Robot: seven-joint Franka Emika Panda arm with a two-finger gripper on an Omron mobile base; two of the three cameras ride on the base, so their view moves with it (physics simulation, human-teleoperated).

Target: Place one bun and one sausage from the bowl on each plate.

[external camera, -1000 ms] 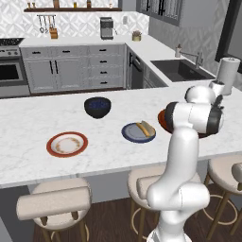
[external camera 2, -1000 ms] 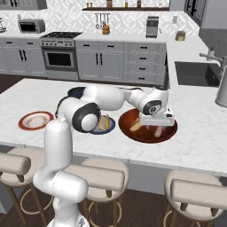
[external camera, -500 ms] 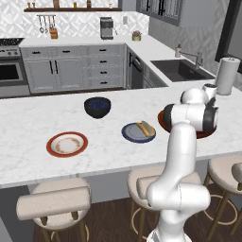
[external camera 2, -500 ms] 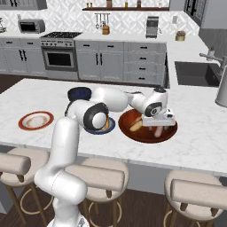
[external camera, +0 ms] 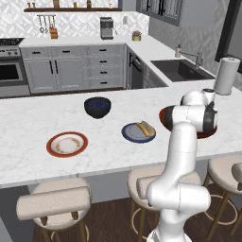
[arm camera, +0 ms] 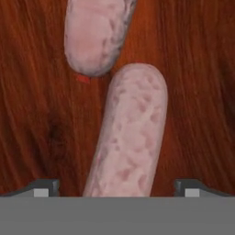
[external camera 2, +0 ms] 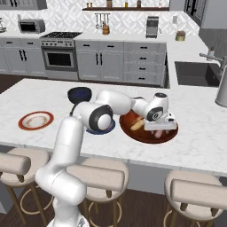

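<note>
My gripper (external camera 2: 160,131) hangs low inside the reddish-brown bowl (external camera 2: 142,137), open. In the hand view its fingertips (arm camera: 43,187) stand wide apart on either side of a pink sausage (arm camera: 128,133), without touching it. A second sausage (arm camera: 94,34) lies just beyond on the bowl floor (arm camera: 41,114). A bun (external camera 2: 137,124) rests in the bowl's left half. The slate-blue plate (external camera: 132,136) carries a bun (external camera: 145,127). The white plate with the orange-red rim (external camera: 67,144) sits far left with nothing on it. My arm covers most of the bowl (external camera: 164,115) in the left base view.
A dark blue-black bowl (external camera: 98,106) stands behind the plates. A paper towel roll (external camera: 226,75) rises at the counter's far right, beside the sink (external camera: 182,68). Stools line the counter's near edge. My elbow (external camera 2: 100,118) hides most of the blue plate in the right base view.
My hand has shifted slightly right and sunk lower into the bowl, jaws staying open. Plates and food have not moved.
</note>
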